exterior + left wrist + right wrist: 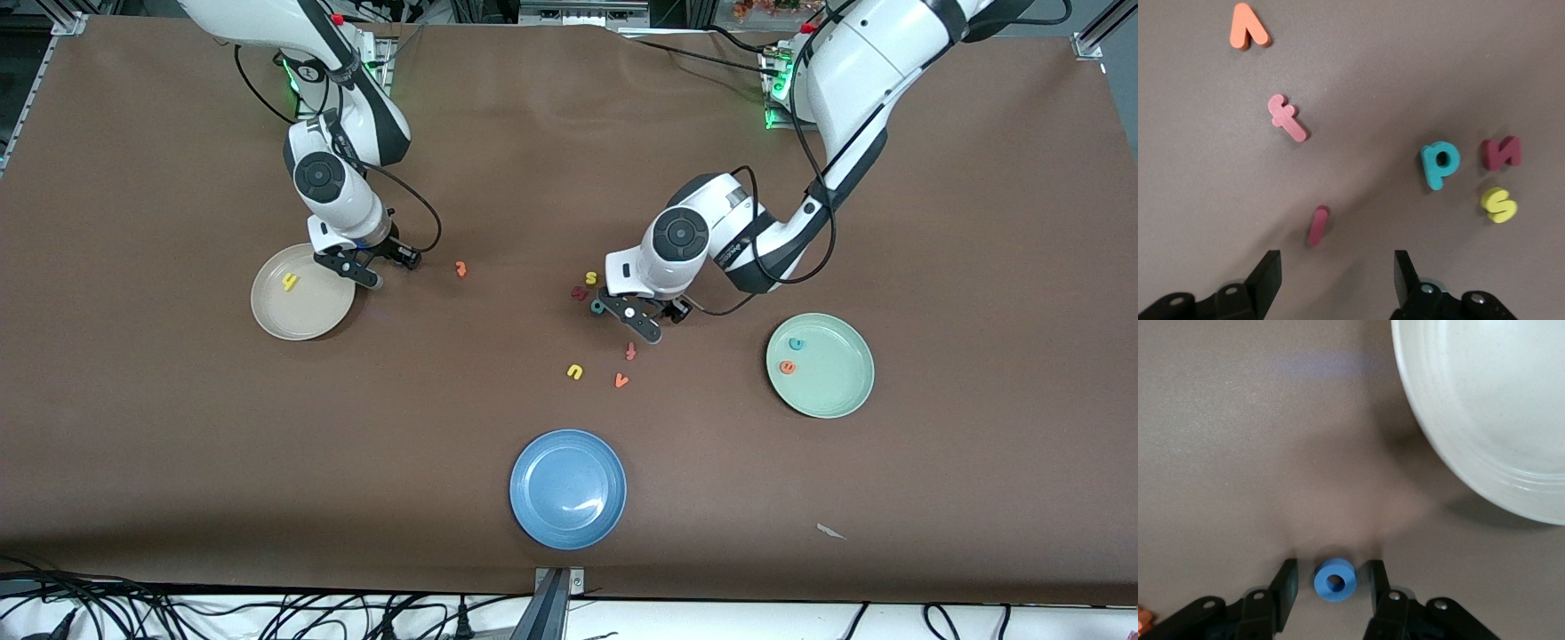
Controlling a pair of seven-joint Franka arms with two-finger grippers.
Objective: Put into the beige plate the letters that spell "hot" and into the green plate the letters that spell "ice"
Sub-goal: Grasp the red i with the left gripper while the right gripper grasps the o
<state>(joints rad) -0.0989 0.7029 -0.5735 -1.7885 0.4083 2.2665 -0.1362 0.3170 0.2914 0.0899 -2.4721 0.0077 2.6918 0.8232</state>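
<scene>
The right gripper point(1333, 583) sits low at the beige plate's point(302, 316) rim, centre-left of the front view, fingers spread either side of the blue foam ring o point(1335, 579), not yet pinching it; the yellow foam h point(289, 282) lies in that plate; the orange t point(460, 268) lies on the brown table point(498, 160) nearby. The left gripper point(1338, 277) hangs mid-frame, fingers spread over the dark red bar-like i point(1318, 225); the pale green plate point(836, 391) holds the teal c point(797, 343) and orange e point(787, 366).
</scene>
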